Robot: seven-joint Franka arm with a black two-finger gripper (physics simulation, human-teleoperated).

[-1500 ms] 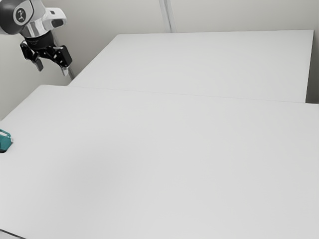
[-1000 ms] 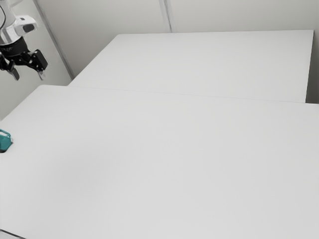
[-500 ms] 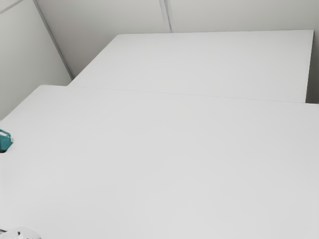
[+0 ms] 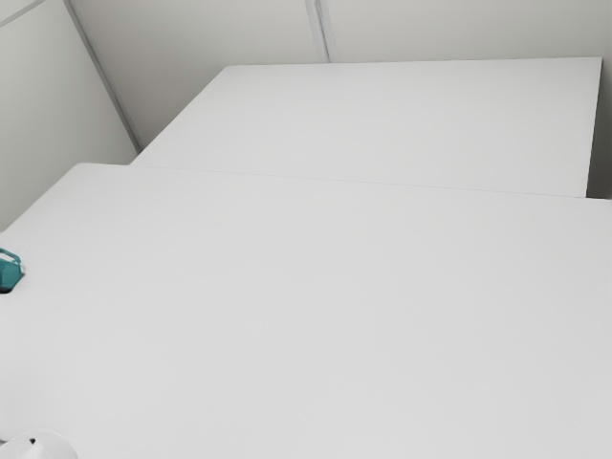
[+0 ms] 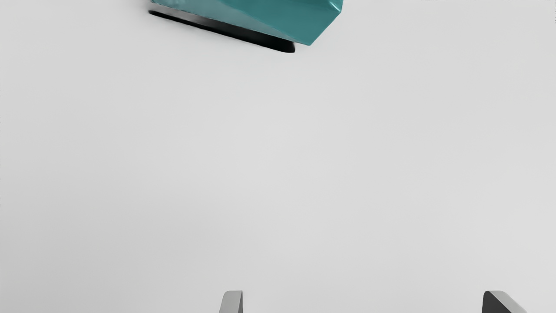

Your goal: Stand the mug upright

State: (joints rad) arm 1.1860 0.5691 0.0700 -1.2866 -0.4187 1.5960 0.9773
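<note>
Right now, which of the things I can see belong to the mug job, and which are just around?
Part of the job:
teal mug
open gripper

Just around:
white table under the mug
white surface behind it
back wall

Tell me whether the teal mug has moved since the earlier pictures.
No. In the exterior view, the teal mug holds the same spot relative to the white table and its edge.
</note>
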